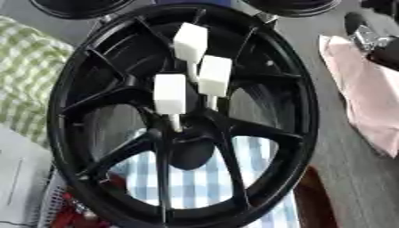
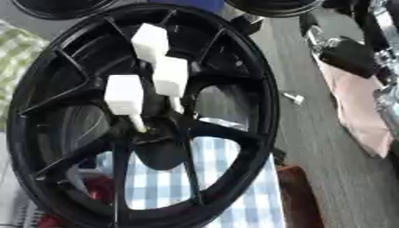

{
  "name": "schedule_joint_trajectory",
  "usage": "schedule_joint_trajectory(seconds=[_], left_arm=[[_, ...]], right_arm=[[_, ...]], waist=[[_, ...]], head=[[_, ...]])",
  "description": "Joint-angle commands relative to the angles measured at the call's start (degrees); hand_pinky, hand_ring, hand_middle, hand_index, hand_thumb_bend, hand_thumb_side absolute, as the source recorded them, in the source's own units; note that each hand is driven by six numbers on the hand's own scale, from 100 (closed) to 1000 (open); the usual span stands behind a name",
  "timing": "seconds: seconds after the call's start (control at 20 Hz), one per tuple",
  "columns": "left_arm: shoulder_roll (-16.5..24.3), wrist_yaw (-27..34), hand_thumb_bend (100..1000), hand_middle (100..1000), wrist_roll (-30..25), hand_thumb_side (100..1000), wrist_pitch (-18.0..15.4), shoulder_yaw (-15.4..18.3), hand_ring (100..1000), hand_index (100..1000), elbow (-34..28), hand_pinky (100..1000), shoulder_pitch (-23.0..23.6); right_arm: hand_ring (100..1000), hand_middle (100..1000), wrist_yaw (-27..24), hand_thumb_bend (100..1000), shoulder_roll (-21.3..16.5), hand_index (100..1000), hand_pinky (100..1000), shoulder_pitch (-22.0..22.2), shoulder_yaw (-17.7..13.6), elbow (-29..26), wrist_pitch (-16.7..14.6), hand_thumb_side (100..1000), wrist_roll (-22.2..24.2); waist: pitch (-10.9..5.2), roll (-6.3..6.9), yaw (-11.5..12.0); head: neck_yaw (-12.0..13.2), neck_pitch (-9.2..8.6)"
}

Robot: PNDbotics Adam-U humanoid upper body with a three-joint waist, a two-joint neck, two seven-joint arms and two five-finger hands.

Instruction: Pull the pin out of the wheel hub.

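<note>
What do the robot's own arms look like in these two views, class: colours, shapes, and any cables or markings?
Only the right arm shows, at the upper right edge, above a pink cloth. It has blocky black casings with shiny silver metal parts between them. No cables or markings can be made out, and its hand cannot be told apart. The left arm is out of view.

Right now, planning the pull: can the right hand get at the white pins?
Probably yes: the right arm is off to the right of the wheel, and the three white pins stick out of its face, uncovered.
</note>
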Motion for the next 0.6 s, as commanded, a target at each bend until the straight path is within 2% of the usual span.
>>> schedule_joint_trajectory(seconds=[0.05,0.25,0.3,0.35,0.6], left_arm=[[2.2,-0.2,532,612,-0.4,640,-0.1,0.0,675,732,-0.7,650,-0.2],[2.7,-0.2,531,612,-0.6,641,0.0,-0.2,674,732,-0.6,650,-0.3],[2.8,-0.2,531,612,-0.6,641,0.1,-0.3,674,732,-0.6,650,-0.3],[2.9,-0.2,531,612,-0.7,641,0.1,-0.3,674,732,-0.6,650,-0.3],[3.4,-0.3,531,612,-1.0,641,0.2,-0.6,673,732,-0.6,650,-0.6]], right_arm=[[826,789,-0.6,354,-8.0,805,913,-2.3,0.1,-1.9,-1.1,384,3.6],[831,788,0.6,410,-14.7,804,914,-5.6,1.4,-2.0,-4.0,414,10.5],[832,788,0.7,402,-16.0,803,914,-6.4,1.7,-2.0,-4.8,476,12.2],[833,788,0.8,429,-17.1,803,914,-7.1,1.9,-2.0,-5.7,420,13.8],[844,794,1.1,478,-21.3,806,917,-10.9,3.1,-2.0,-9.9,447,20.5]], waist=[[-1.9,-0.45,0.1],[-2.02,-0.75,0.3],[-2.03,-0.83,0.4],[-2.04,-0.91,0.5],[-1.97,-1.42,1.1]], head=[[-0.4,-0.14],[-0.7,-0.25],[-0.7,-0.28],[-0.7,-0.32],[-0.8,-0.71]])
